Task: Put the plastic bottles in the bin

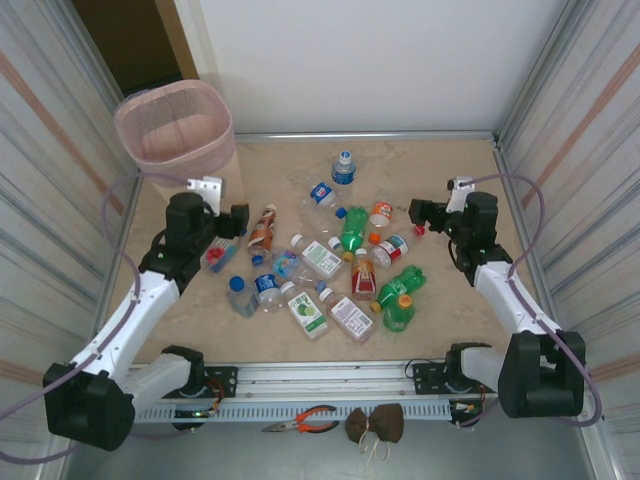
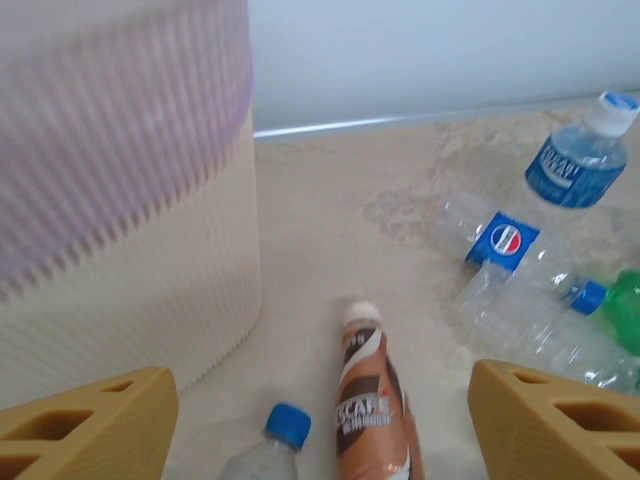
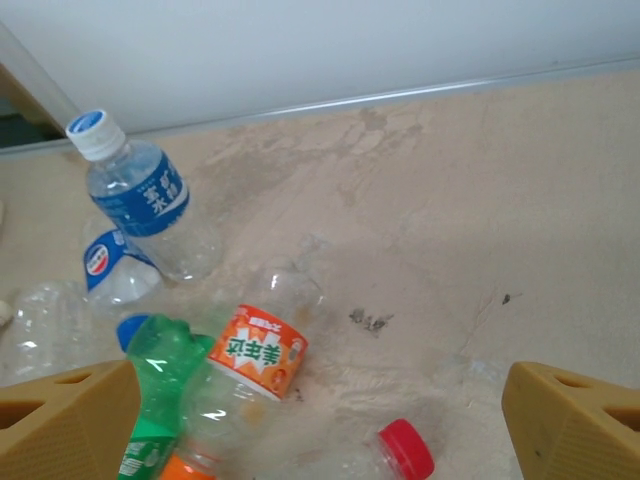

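Brown bottle [image 2: 372, 405] lay flat ahead of left gripper [image 2: 320, 420], cap toward back wall [image 2: 420, 50], bin [image 2: 120, 200] at its left; left and right gripper [image 3: 320, 425] jaws apart, empty.

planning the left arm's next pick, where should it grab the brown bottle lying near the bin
Likely the labelled mid-body of the brown bottle, from straight above: it lies flat, cap pointing away, its round sides facing the fingers of the left gripper.
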